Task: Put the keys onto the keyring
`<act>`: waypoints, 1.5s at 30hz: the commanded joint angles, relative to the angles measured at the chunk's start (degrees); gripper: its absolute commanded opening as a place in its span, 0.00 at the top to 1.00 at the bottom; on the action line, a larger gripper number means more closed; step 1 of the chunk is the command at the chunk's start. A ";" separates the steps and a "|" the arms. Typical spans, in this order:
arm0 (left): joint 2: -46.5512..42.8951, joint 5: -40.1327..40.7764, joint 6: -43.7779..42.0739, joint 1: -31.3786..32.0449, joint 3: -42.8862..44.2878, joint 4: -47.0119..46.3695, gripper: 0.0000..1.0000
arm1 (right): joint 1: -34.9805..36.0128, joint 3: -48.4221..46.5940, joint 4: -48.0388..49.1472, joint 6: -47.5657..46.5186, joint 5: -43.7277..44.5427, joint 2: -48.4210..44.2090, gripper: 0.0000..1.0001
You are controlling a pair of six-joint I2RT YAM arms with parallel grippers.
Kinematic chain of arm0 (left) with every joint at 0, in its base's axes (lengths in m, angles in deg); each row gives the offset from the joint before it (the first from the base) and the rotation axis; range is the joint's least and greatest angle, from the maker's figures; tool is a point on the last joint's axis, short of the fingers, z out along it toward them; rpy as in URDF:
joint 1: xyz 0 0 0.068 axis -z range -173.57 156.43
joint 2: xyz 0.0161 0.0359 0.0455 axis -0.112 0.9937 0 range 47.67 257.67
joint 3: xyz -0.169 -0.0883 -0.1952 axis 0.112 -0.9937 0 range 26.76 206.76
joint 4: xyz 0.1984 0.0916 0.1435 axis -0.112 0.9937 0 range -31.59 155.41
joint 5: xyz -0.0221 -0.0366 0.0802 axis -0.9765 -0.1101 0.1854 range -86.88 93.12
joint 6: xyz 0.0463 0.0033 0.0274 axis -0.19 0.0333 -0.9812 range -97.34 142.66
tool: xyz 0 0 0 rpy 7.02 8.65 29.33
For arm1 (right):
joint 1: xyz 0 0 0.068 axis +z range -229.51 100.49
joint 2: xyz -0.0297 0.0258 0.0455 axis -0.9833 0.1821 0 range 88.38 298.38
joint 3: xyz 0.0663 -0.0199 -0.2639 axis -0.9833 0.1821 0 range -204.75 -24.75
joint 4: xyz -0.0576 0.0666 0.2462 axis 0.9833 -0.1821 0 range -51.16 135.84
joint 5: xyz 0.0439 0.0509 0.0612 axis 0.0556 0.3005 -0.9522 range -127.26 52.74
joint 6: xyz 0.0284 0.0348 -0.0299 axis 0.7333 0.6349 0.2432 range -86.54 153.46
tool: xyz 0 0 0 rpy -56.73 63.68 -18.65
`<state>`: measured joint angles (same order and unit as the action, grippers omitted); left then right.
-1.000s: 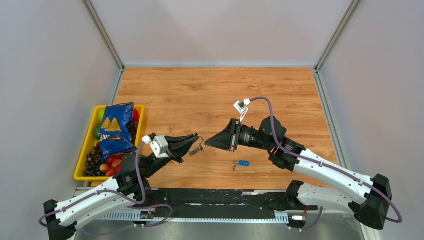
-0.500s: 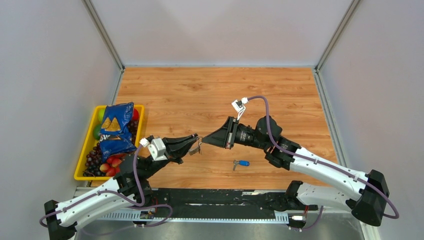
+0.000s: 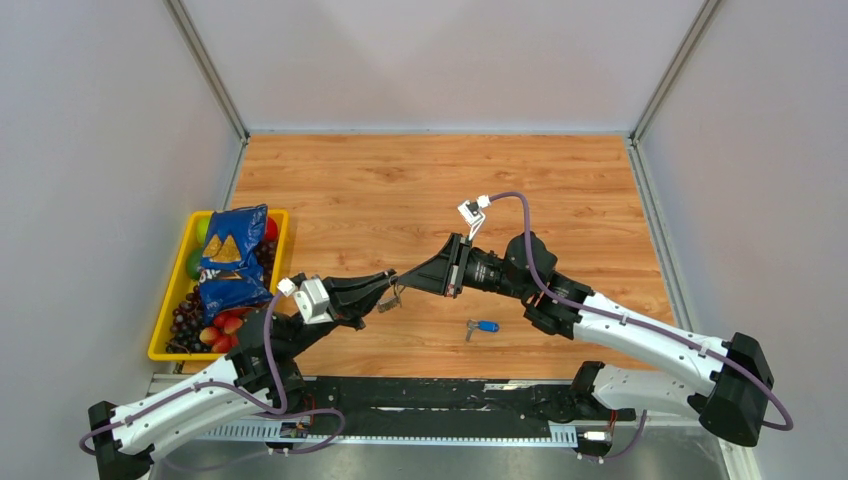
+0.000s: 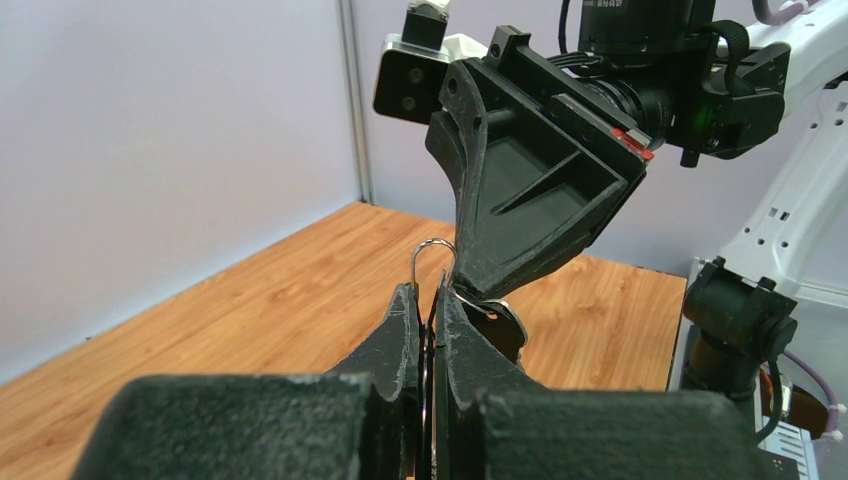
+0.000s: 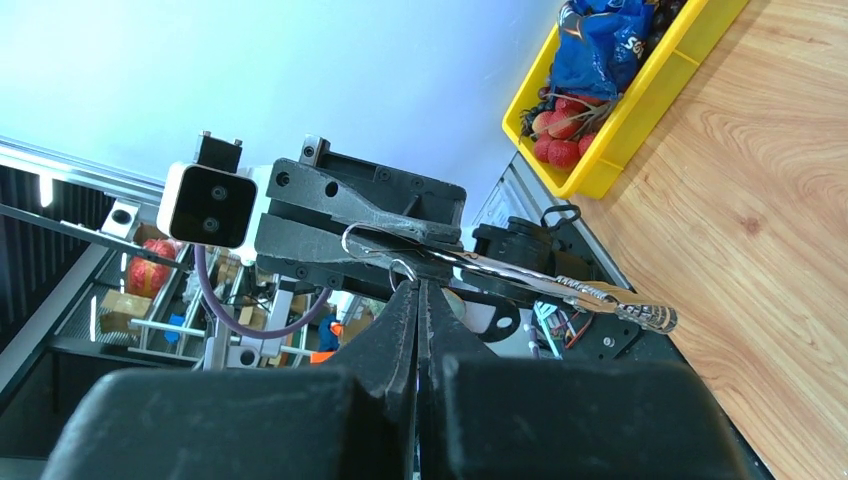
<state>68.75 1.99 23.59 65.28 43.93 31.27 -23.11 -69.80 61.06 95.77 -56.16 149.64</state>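
My left gripper (image 3: 394,286) is shut on the keyring (image 4: 432,256), a thin silver wire loop standing up between its fingers (image 4: 403,318). Small keys (image 3: 388,301) dangle from the ring, and a black-headed key (image 4: 508,328) hangs behind it. My right gripper (image 3: 405,282) is shut, with its tips against the ring just above the left fingertips. A small wire loop (image 5: 403,268) shows at the right gripper's tips (image 5: 418,285); I cannot tell whether it is pinched. A long silver key (image 5: 610,297) sticks out sideways past them. A blue-headed key (image 3: 485,326) lies on the wooden table (image 3: 440,190), below the right wrist.
A yellow bin (image 3: 163,326) at the table's left edge holds a blue snack bag (image 3: 230,255), grapes and other fruit. Grey walls close in the table on three sides. The arm bases and a black rail run along the near edge.
The right gripper has moved left until its tips meet the left gripper at the keyring. The left gripper has barely shifted. The blue-headed key has stayed put.
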 commanded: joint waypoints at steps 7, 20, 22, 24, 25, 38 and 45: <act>-0.40 -0.74 -0.85 -0.05 -0.15 -3.08 0.99 | 0.69 -2.81 3.90 1.15 1.67 -0.45 1.00; 0.40 -0.15 -0.89 -0.05 -0.10 -3.00 0.99 | 1.23 -3.78 4.45 1.49 2.17 0.32 1.00; 0.51 -0.04 -0.86 -0.01 -0.09 -2.93 0.99 | 1.27 -3.87 4.49 1.51 2.26 0.43 1.00; 0.51 -0.09 -0.87 -0.05 -0.19 -2.98 1.00 | 1.37 -3.87 4.72 1.52 2.37 0.57 1.00; 0.47 -0.18 -0.91 -0.05 -0.11 -3.03 1.00 | 1.39 -3.87 5.00 1.57 2.29 0.68 1.00; -0.38 -0.72 -0.55 -0.05 -0.04 -1.83 0.99 | 1.73 -3.19 7.41 2.20 2.98 0.77 1.00; -0.32 -1.44 -0.36 -0.03 0.33 -1.21 0.99 | 1.91 -2.29 8.44 2.36 3.93 0.11 1.00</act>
<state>68.77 2.04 23.57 65.24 43.93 31.36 -21.75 -71.01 64.65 97.10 -53.75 150.68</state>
